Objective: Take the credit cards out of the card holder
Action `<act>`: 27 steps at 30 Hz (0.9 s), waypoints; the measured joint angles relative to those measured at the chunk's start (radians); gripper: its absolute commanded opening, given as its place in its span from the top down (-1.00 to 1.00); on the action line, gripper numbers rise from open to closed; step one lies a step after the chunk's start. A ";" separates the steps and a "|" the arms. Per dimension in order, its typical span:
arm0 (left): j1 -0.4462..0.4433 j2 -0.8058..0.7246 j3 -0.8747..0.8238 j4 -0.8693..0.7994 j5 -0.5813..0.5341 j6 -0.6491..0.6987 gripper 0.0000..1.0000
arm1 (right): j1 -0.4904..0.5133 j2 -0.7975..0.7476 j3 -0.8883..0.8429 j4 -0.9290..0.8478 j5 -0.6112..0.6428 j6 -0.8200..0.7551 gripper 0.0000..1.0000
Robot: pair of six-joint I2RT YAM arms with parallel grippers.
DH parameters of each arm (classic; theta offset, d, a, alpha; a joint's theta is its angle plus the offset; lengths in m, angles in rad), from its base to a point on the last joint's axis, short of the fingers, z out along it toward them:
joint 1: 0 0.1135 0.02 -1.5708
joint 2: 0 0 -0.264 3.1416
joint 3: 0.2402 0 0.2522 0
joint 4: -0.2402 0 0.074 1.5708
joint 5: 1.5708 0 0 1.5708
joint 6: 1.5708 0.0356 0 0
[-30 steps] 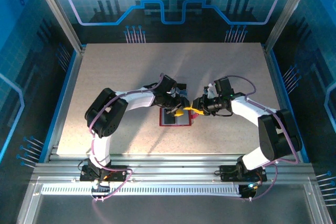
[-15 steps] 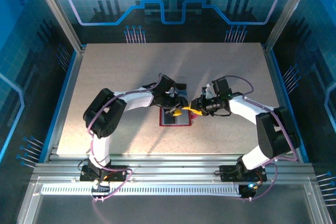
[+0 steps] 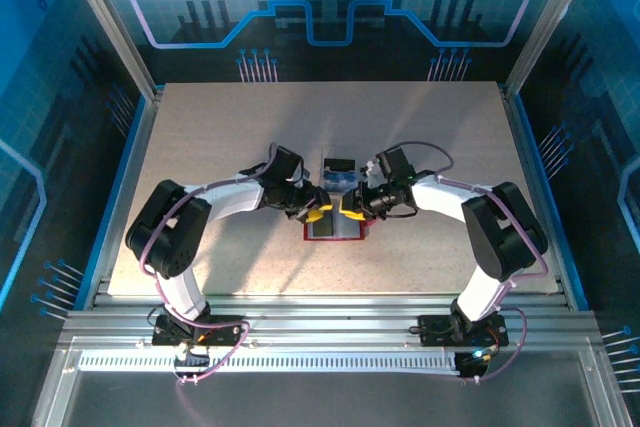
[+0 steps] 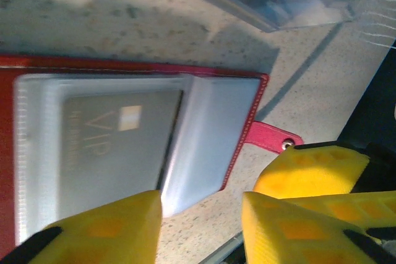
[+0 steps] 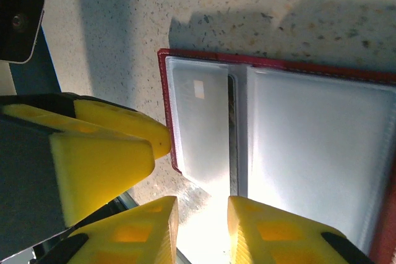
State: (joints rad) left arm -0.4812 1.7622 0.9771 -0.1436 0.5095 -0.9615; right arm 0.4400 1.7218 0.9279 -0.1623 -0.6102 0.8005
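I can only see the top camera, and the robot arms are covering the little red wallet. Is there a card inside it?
Observer: Yes. The left wrist camera shows a thin rectangular card printed VIP tucked inside the flat red bifold card holder with grey inner pockets.
Operator: Is a claw grabbing it?
Observer: No. The left gripper is at the holder's corner, its jaws apart and clamped on nothing.
Operator: And the other claw?
Observer: The right wrist camera shows the right gripper at the holder's edge, its jaws apart too.
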 measured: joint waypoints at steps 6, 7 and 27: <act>0.027 -0.004 -0.048 0.000 0.000 0.004 0.52 | 0.037 0.067 0.036 0.021 0.000 0.020 0.49; 0.027 -0.004 -0.051 0.000 0.000 0.009 0.54 | 0.041 0.074 0.041 0.022 0.000 0.023 0.49; 0.061 -0.004 -0.105 0.029 0.001 0.026 0.66 | 0.066 0.187 0.108 0.029 -0.008 0.030 0.50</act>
State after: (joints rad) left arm -0.4206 1.7584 0.8722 -0.1150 0.5106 -0.9360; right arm 0.5056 1.9083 1.0359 -0.1337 -0.6186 0.8303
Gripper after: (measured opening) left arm 0.170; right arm 0.250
